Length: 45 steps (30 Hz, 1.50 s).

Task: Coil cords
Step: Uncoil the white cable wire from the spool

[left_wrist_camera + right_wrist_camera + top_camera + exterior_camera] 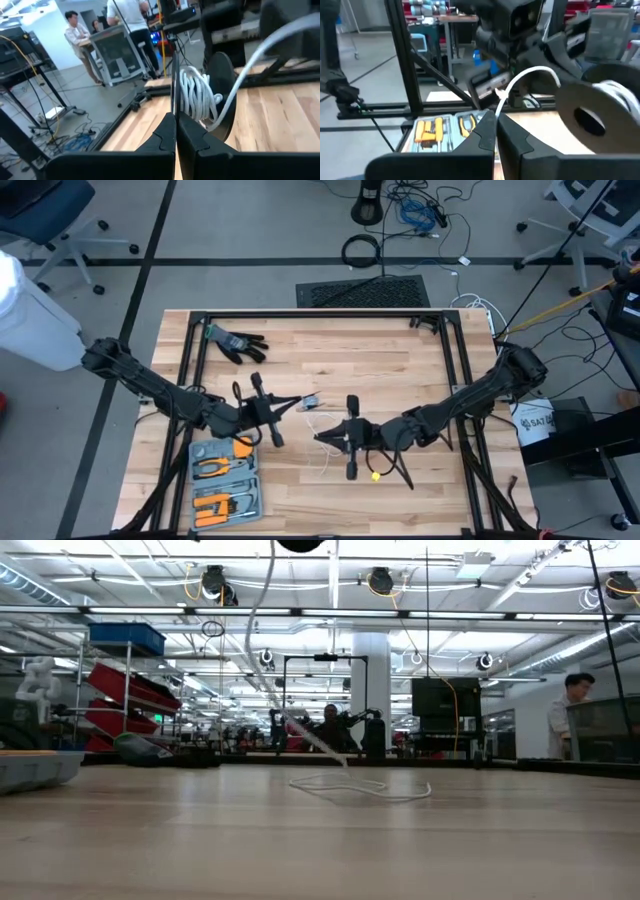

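Both dark arms met over the middle of the pale wooden slatted table (pixel 400 350). The left gripper (pixel 300 404) had its two dark fingers (pixel 167 132) pressed together, pinching the rim of a round black spool with thin white cord wound round it (pixel 200 97), which stood on edge directly ahead of those fingers. The right gripper (pixel 322 436) was likewise closed, its fingers (pixel 492 130) clamped on the thin white cord (pixel 520 82) where that strand arched away toward the spool (pixel 592 112) just beside it. From above the spool was too small to make out between the two grippers.

Below the right gripper a loose loop of the white cord (pixel 365 786) lay on the boards; the level view showed it trailing upward, though both grippers sat above that picture's top edge. How much cord was still unwound could not be judged.

Beside the left arm sat a grey plastic tray of orange-handled pliers (pixel 225 480), partly covered by the arm. Well beyond the left gripper, near the far edge, lay a black glove (pixel 236 343). A small yellow object (pixel 375 476) under the right arm was too tiny to identify. People at desks (pixel 80 40) stood in the room beyond the table.
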### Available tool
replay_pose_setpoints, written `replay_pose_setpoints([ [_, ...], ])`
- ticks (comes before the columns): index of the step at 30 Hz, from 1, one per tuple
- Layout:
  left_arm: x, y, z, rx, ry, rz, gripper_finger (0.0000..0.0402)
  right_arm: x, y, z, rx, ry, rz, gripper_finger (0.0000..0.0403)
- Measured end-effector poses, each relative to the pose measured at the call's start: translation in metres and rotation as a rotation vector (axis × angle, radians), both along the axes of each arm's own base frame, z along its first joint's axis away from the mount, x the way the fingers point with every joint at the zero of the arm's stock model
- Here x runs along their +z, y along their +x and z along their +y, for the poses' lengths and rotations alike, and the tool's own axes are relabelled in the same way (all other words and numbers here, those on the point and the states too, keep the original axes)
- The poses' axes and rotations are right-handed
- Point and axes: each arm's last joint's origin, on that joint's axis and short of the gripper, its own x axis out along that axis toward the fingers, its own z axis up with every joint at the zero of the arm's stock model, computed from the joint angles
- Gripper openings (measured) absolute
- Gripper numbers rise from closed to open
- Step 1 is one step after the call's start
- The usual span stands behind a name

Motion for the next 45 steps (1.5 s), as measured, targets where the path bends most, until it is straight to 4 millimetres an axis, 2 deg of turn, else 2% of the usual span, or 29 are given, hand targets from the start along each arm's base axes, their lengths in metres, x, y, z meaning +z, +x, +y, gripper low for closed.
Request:
replay_pose_setpoints([
  [12, 0.009, -0.001, -0.004, -0.013, -0.042, -0.094, 0.0, -0.031, 0.016, -0.004, -0.023, -0.026, 0.106, 0.0],
  [19, 0.024, -0.007, -0.013, -0.055, -0.033, -0.132, 0.0, -0.051, 0.013, -0.015, -0.068, -0.054, 0.305, 0.0],
  [24, 0.033, -0.014, -0.02, -0.106, -0.068, -0.155, 0.0, -0.058, 0.01, -0.018, -0.083, -0.061, 0.383, 0.0],
  [30, 0.034, -0.025, -0.023, -0.157, -0.099, -0.104, 0.0, -0.056, 0.006, -0.019, -0.085, -0.073, 0.411, 0.0005],
  [33, 0.031, -0.031, -0.022, -0.236, -0.139, -0.045, 0.0, -0.052, 0.0, -0.021, -0.09, -0.059, 0.438, 0.0012],
  [37, 0.028, -0.037, -0.02, -0.307, -0.155, 0.03, 0.0, -0.043, -0.01, -0.022, -0.017, -0.016, 0.473, 0.0028],
  [42, 0.026, -0.038, -0.02, -0.309, -0.141, 0.057, 0.0, -0.031, -0.017, -0.012, 0.144, -0.004, 0.446, 0.007],
  [45, 0.025, -0.037, -0.019, -0.304, -0.137, 0.064, 0.0, -0.025, -0.017, -0.003, 0.158, -0.043, 0.374, 0.0108],
])
